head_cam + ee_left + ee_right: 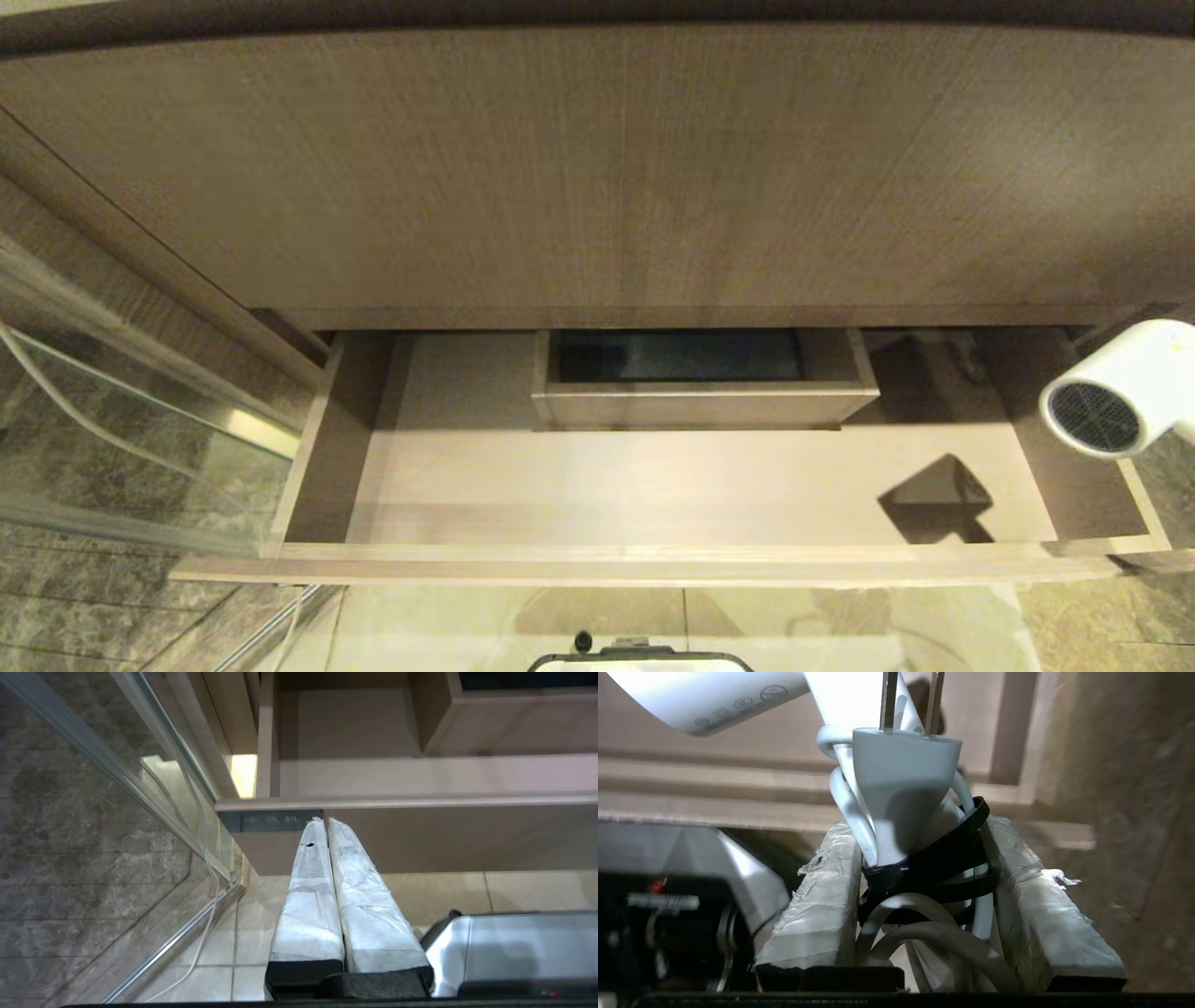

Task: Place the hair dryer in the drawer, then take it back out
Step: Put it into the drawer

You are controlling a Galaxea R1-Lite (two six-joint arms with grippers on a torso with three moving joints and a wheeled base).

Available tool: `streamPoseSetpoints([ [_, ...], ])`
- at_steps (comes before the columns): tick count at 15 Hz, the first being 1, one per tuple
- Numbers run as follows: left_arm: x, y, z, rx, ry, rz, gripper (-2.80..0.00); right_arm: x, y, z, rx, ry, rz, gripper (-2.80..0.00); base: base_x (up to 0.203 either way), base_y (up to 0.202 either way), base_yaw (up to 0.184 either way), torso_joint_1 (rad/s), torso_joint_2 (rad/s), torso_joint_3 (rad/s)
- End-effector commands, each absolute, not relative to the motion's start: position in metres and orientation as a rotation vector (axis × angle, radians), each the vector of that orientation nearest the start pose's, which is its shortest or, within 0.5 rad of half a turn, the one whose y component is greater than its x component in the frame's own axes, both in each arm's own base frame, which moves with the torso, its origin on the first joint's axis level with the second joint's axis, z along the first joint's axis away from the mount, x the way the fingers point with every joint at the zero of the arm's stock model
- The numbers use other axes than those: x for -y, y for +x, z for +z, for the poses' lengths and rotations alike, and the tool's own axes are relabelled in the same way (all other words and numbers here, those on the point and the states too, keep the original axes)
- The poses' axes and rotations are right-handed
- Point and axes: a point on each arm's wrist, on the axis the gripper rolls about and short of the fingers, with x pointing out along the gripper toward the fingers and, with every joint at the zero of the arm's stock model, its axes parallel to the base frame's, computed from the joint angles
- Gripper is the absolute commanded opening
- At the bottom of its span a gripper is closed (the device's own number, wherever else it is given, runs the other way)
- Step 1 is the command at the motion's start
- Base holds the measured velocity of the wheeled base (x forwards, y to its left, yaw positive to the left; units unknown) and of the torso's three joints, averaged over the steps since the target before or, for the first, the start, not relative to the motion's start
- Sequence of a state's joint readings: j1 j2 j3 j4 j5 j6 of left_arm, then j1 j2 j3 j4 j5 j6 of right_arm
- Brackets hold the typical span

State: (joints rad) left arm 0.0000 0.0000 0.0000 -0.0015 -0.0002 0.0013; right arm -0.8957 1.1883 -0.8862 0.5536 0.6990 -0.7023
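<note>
Evidently the right end effector (pixel 924 858), clamped on the hair dryer (pixel 1116 387) by its cord-wrapped handle, holds it over the right end of the open, bare drawer (pixel 653 485), so lowering it inside seems next, while the left end effector (pixel 324 826) hangs pressed together below the drawer front.

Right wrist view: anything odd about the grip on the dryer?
Yes. The right tool is clamped around the handle with the bundled white cord and plug, not on the bare handle. The hair dryer is held by handle and cord together over the right end of the open drawer, so it may swing or slip.
</note>
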Motion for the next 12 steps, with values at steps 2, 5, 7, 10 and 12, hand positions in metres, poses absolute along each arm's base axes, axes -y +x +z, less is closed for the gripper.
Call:
streamPoseSetpoints([
  [2, 0.0, -0.023, 0.076, 0.003, 0.002, 0.0, -2.8, 0.105, 0.102, 0.21, -0.664, -0.008, 0.054, -2.8, 0.0, 0.0, 0.0, 0.074, 0.05, 0.125],
  [5, 0.0, -0.023, 0.076, 0.002, 0.002, 0.0, -2.8, 0.105, 0.103, 0.207, -0.672, 0.007, 0.059, -2.8, 0.0, 0.0, 0.0, 0.034, 0.02, 0.058],
  [7, 0.0, -0.023, 0.076, 0.002, 0.002, 0.0, -2.8, 0.107, 0.104, 0.186, -0.733, 0.098, 0.086, -2.8, 0.0, 0.0, 0.0, 0.012, 0.01, 0.041],
  [10, 0.0, -0.023, 0.076, 0.003, 0.002, 0.0, -2.8, 0.117, 0.112, 0.173, -0.786, 0.163, 0.107, -2.8, 0.0, 0.0, 0.0, 0.0, 0.0, 0.0],
  [12, 0.0, -0.023, 0.076, 0.002, 0.002, 0.0, -2.8, 0.122, 0.117, 0.167, -0.805, 0.188, 0.116, -2.8, 0.0, 0.0, 0.0, 0.0, 0.0, 0.0],
])
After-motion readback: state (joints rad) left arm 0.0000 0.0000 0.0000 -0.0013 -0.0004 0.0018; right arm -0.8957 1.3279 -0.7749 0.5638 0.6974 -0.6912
